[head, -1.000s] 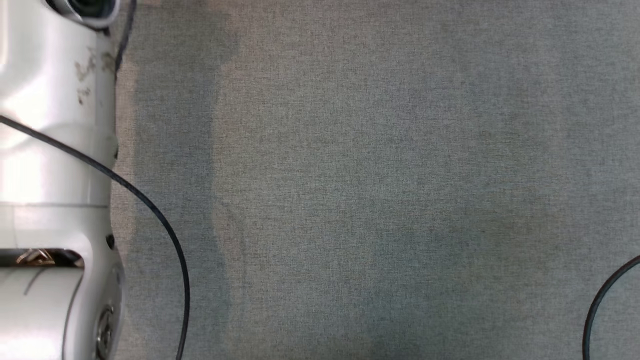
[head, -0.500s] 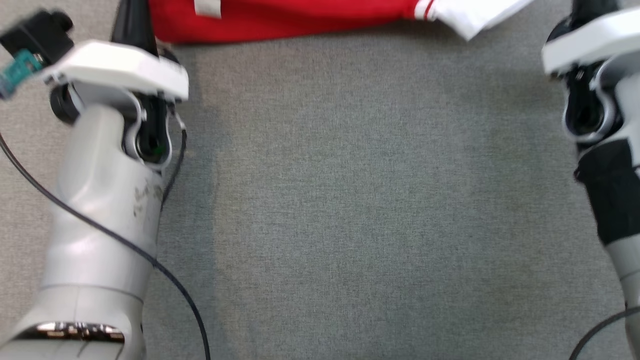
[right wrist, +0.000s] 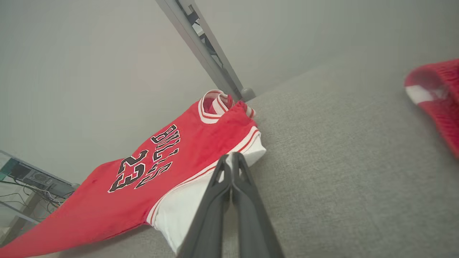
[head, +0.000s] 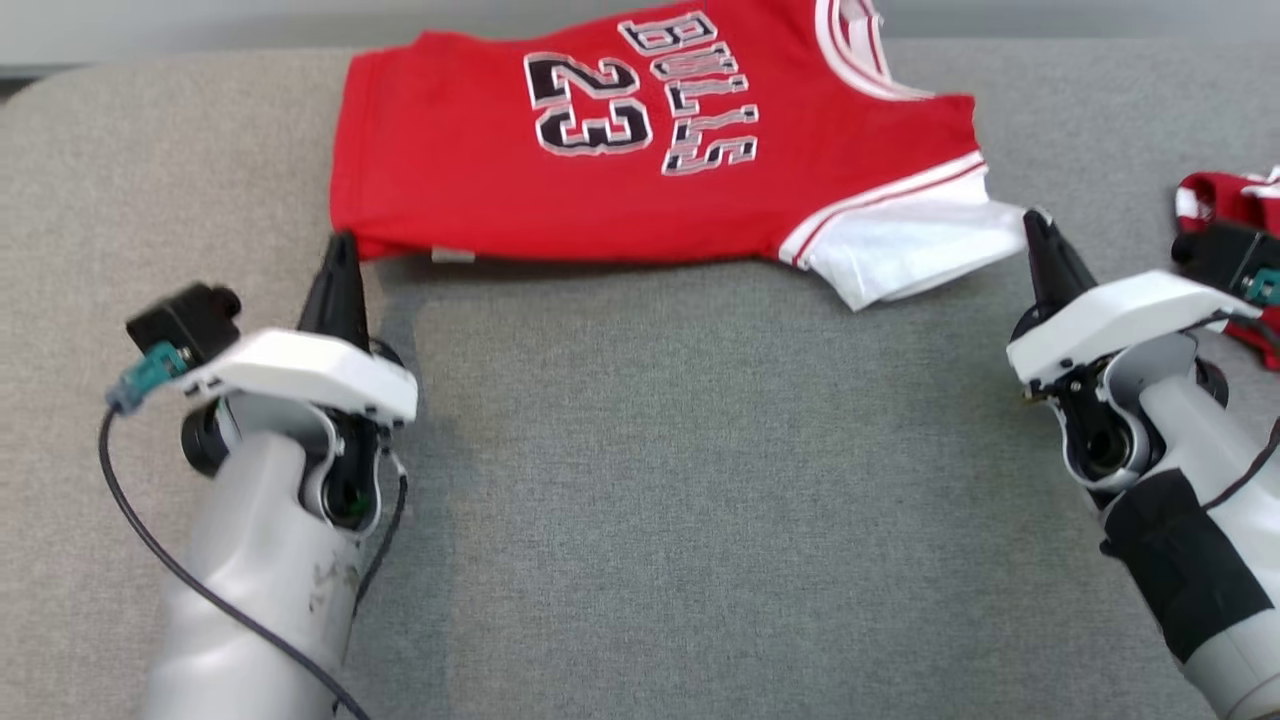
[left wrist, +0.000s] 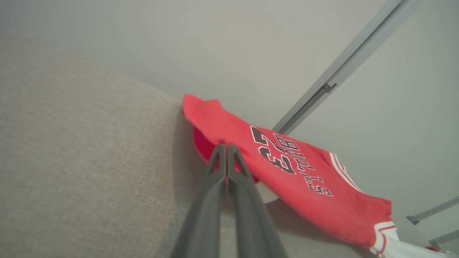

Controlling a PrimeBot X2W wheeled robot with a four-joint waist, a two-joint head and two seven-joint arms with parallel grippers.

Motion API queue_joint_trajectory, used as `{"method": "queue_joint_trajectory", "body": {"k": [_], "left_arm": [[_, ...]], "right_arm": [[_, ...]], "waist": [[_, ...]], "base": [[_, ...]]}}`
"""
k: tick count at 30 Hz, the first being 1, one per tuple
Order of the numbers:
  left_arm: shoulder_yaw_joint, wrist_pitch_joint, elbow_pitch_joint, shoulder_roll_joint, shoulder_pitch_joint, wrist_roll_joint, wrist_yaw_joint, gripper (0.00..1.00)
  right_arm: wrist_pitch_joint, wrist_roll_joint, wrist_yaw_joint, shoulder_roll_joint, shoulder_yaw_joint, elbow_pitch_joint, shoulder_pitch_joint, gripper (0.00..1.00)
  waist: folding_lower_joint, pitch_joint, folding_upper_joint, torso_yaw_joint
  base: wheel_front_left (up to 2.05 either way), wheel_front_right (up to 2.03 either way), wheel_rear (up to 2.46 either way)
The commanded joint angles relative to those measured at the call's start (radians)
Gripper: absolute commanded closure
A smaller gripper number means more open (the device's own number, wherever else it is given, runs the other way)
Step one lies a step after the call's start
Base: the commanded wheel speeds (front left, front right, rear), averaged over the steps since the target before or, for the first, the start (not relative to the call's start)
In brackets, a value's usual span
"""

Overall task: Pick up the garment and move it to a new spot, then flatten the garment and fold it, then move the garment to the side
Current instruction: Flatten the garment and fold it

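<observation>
A red garment point(head: 480, 190) with "BULLS 23" lettering and a white sleeve part point(head: 900, 250) lies spread on the grey cloth surface point(head: 700, 480), at the far side in the head view. My left gripper point(head: 340, 245) is shut, its tips at the garment's near left corner. My right gripper point(head: 1032, 225) is shut too, its tips at the tip of the white sleeve. In the left wrist view my left gripper point(left wrist: 226, 147) points at the hem of the garment point(left wrist: 304, 186). In the right wrist view my right gripper point(right wrist: 232, 154) points at the white edge of the garment point(right wrist: 125, 186). Both grippers hold cloth.
Another red and white piece of cloth point(head: 1225, 200) lies at the right edge, behind my right wrist, and shows as cloth point(right wrist: 437, 96) in the right wrist view. Metal frame rails point(left wrist: 340, 61) stand beyond the far edge of the surface. Bare grey cloth lies between the two arms.
The head camera has swung up from bare grey cloth, bringing the garment and both grippers into the picture. Both grippers have stayed shut.
</observation>
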Motion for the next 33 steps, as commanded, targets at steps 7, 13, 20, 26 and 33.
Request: {"method": "queue_joint_trajectory", "body": {"k": [7, 13, 20, 26, 33], "left_arm": [[-0.022, -0.005, -0.021, 0.006, 0.112, 0.062, -0.001, 1.0], [-0.011, -0.005, -0.056, 0.006, 0.193, 0.181, -0.001, 1.0], [0.029, -0.005, -0.112, 0.006, 0.284, 0.296, -0.001, 1.0], [0.044, -0.005, -0.148, 0.006, 0.357, 0.352, 0.0, 1.0], [0.044, -0.005, -0.203, 0.006, 0.427, 0.427, 0.0, 1.0]], "right_arm": [[0.005, 0.09, 0.001, -0.017, 0.058, -0.006, 0.075, 1.0], [0.014, 0.161, 0.001, -0.032, 0.094, -0.024, 0.129, 1.0], [0.05, 0.241, 0.001, -0.046, 0.107, -0.028, 0.188, 1.0], [0.077, 0.286, 0.0, -0.065, 0.118, -0.056, 0.247, 1.0], [0.082, 0.314, 0.0, -0.088, 0.122, -0.109, 0.296, 1.0]], "waist": [[0.0, -0.087, 0.0, 0.0], [0.0, -0.144, 0.0, 0.005], [0.0, -0.208, 0.0, 0.004], [0.0, -0.255, 0.0, 0.0], [0.0, -0.272, 0.0, -0.008]], "base": [[0.0, 0.0, 0.0], [0.0, 0.0, 0.0], [0.0, 0.0, 0.0], [0.0, 0.0, 0.0], [0.0, 0.0, 0.0]]}}
